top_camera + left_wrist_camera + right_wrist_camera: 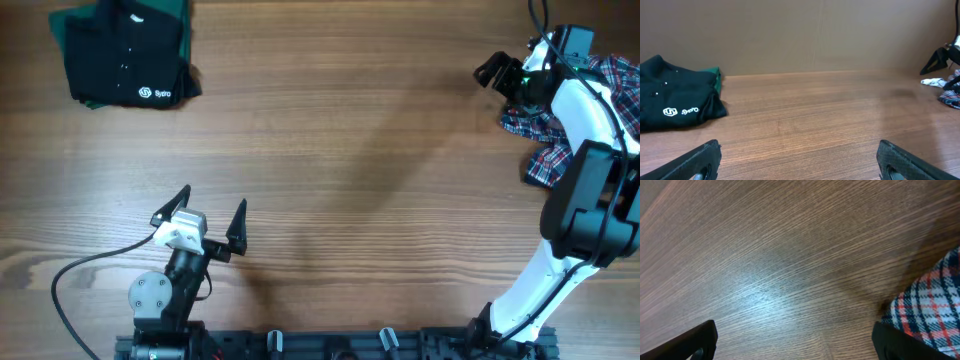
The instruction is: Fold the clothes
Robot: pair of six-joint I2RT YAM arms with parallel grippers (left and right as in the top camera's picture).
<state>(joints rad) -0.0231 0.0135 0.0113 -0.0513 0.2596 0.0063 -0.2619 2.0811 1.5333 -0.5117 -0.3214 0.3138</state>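
Near the front edge, the left gripper (214, 198) gapes wide and empty, the right gripper (497, 72) likewise beside the plaid shirt (612, 72); the black polo shirt (125, 60) lies far left atop a green garment (178, 12) (bundled compactly), probably soft, light and limp, best pinched at its corners, collar pointing away, placket running far-to-near

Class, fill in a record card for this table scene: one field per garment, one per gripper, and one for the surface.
surface: wooden table
black polo shirt: far left corner, in a compact bundle, white logo facing up
green garment: edges show around the black polo shirt, touching it
plaid shirt: crumpled at the right edge
left gripper: open, empty, near the front edge, apart from all the clothes
right gripper: open, empty, just beside the plaid shirt
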